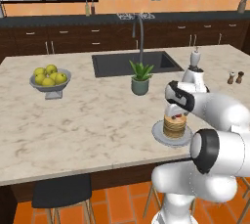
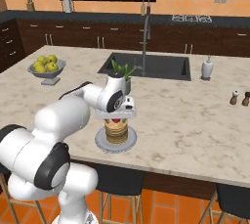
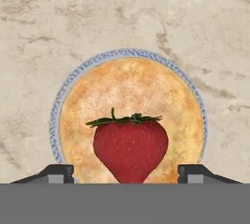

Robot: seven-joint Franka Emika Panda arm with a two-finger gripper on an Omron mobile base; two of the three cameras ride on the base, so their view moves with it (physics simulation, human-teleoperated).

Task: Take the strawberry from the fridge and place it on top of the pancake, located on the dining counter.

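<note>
We found the gripper point(image 3: 125, 171) poised straight above the pancake point(image 3: 131, 120), looking down at the stack on its round grey plate point(image 3: 54, 115) near the front edge of the dining counter point(image 1: 88, 120). In the hand view the two finger tips point(image 3: 57, 173) stood wide apart, with clear gaps on either side of the strawberry point(image 3: 130, 145), so we judged the jaws had let go and were holding nothing. The berry sat between them over the top pancake, its green leaves up; from the right base view a spot of red point(image 2: 115, 120) showed just over the stack point(image 2: 116, 132), directly under the hand. Whether it had fully settled on the pancake or was a little above it we could not tell. From there, we thought the main risk was the berry rolling: it is roundish, and though it seemed to lie roughly at the middle of the top pancake, it could tip off onto the plate or the counter. A finger brushing it during the lift could also knock it loose, and a sideways exit could nudge the stack itself. A straight, slow rise seemed the safe course.
</note>
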